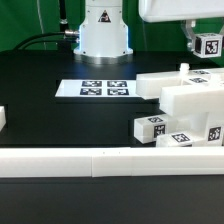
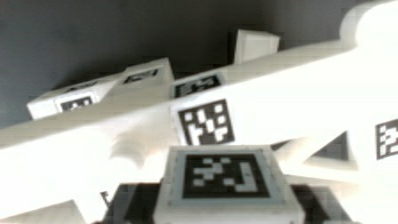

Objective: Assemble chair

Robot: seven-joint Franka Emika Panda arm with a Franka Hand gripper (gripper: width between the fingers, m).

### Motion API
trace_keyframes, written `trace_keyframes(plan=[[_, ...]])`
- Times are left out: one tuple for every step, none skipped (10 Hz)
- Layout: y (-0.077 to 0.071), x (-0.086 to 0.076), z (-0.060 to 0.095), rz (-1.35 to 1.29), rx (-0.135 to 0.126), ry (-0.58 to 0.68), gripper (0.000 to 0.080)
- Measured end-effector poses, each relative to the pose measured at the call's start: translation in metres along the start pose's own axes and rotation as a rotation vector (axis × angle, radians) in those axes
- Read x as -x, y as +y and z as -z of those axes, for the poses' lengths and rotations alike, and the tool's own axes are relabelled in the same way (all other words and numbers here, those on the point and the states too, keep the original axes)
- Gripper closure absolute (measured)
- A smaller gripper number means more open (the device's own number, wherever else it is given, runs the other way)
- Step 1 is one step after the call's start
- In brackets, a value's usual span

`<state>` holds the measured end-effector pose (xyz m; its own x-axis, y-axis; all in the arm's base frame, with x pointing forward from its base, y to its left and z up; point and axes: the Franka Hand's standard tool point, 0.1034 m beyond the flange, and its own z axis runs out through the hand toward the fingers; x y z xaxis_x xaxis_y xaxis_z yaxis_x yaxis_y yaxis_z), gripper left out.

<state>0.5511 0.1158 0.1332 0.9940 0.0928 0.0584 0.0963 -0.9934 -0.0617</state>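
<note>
fingers (image 1: 192,40) pinch tagged post (image 1: 209,46); arm (image 1: 170,10) hangs high above chair pieces (image 1: 188,100)

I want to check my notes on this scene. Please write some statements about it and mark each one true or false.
1. The end effector holds a small white tagged post above the table. True.
2. The marker board lies flat on the table, nearer the camera than the robot base. True.
3. The long white rail stands upright behind the robot base. False: it lies flat along the near side of the table.
4. The table is white. False: it is black.
5. The big group of chair pieces lies at the exterior view's left. False: it lies at the exterior view's right.
</note>
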Motion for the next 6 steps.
trace_keyframes(plan=[[0.001,0.000,0.000,-0.001,0.000,0.000,0.0531],[0.001,0.000,0.000,-0.001,0.001,0.000,0.0531],[0.002,-0.002,0.000,0.009,0.003,-0.001,0.0531],[0.007,-0.015,0.003,0.067,0.009,-0.016,0.0531],[0.012,-0.037,0.006,0.095,0.010,-0.021,0.0531],[0.013,-0.055,0.006,0.120,0.010,-0.039,0.0531]])
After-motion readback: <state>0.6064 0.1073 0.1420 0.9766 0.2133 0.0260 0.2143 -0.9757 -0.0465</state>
